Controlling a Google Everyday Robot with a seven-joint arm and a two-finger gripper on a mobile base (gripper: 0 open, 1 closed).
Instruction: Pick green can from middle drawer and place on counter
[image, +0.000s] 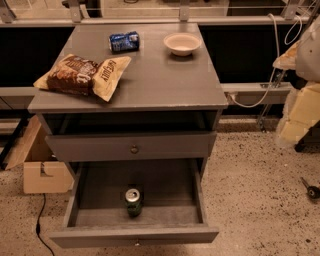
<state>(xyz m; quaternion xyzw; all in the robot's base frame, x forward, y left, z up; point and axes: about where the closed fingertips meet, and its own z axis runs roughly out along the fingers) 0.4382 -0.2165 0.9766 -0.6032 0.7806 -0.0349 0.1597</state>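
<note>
The green can stands upright near the front of the open middle drawer, a little left of its centre, silver top showing. The counter is the grey cabinet top above it. A pale blurred shape at the right edge, close to the camera, looks like my arm with the gripper. It is far right of the drawer and well apart from the can, and it holds nothing that I can make out.
On the counter lie a blue can on its side, a white bowl and a brown-and-yellow snack bag. The drawer front with a round knob is above the open drawer. A cardboard box stands on the floor at the left.
</note>
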